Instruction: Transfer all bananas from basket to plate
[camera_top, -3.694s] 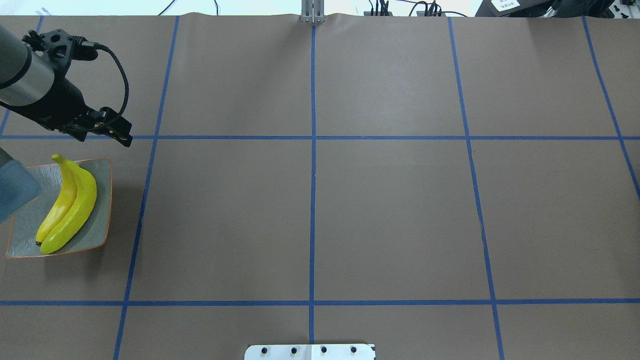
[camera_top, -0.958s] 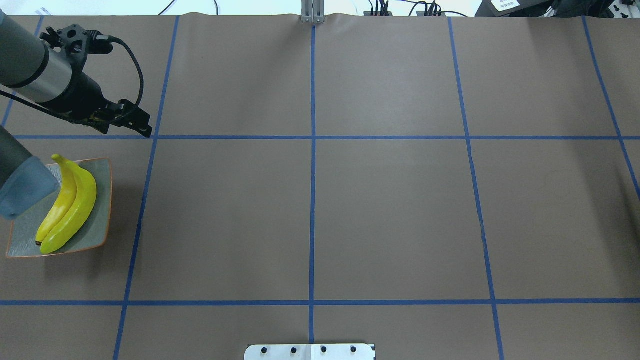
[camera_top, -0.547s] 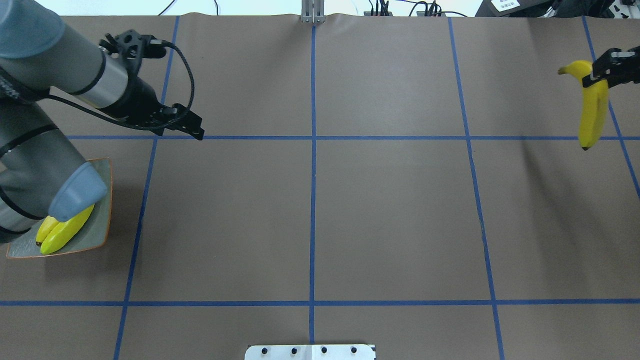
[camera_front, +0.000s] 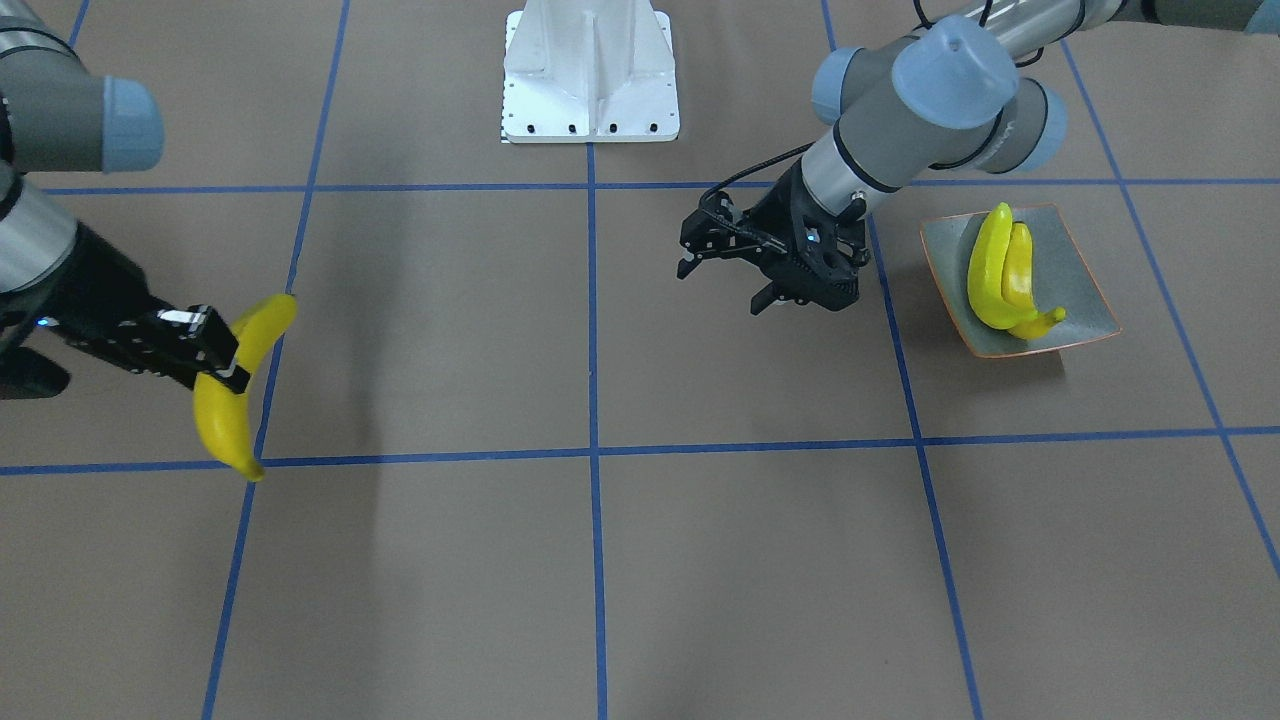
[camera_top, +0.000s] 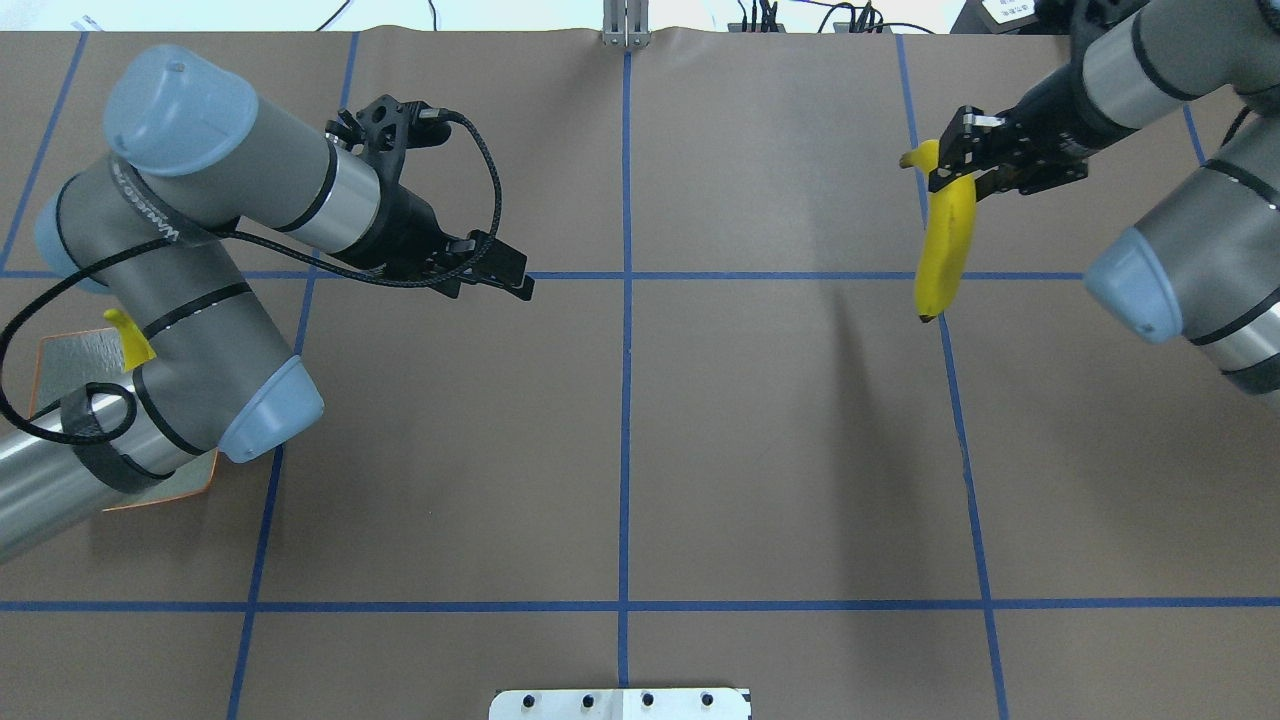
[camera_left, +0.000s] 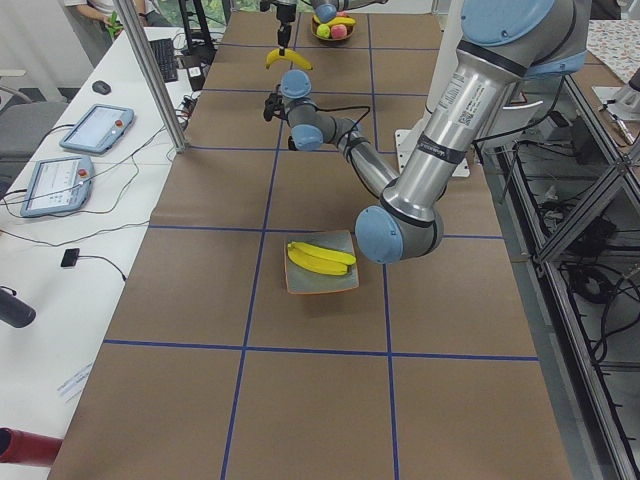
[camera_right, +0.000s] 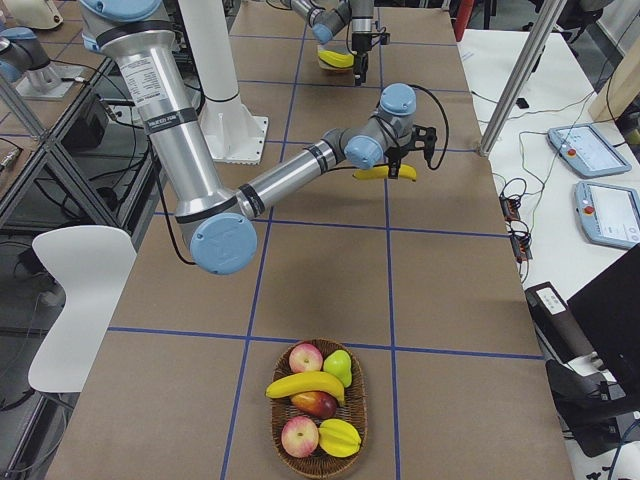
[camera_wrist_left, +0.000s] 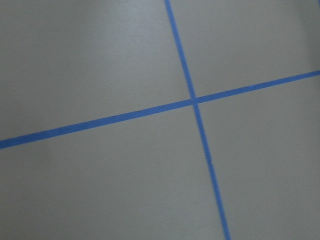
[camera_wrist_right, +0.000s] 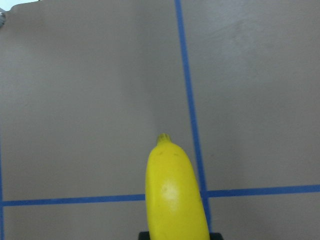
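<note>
Brown paper-covered desk (camera_top: 780, 450) w/ blue tape grid (camera_top: 626, 400). R end effector (camera_top: 950, 168) is clenched on a banana (camera_top: 945, 245), gripped nearer one end. The fruit looks roughly level in the side views, lifted clear of the desk w/ a shadow beneath, over the right half. R wrist cam: yellow body fills lower centre, one end pointing away beside a tape crossing. L end effector (camera_front: 722, 286) is released, nothing btwn its fingers, hovering above the desk near the plate (camera_front: 1078, 285), on the mid-desk side. L wrist cam shows only paper & tape lines. Plate sits at the robot's left end w/ two bananas (camera_front: 1000, 270) in it, side by side & touching; in the overhead view the L arm (camera_top: 200, 150) hides most of them. Basket (camera_right: 316, 466) is at the far right end, well apart from the plate; a fourth banana (camera_right: 305, 384) lies in it among apples (camera_right: 305, 357) & other fruit.
</note>
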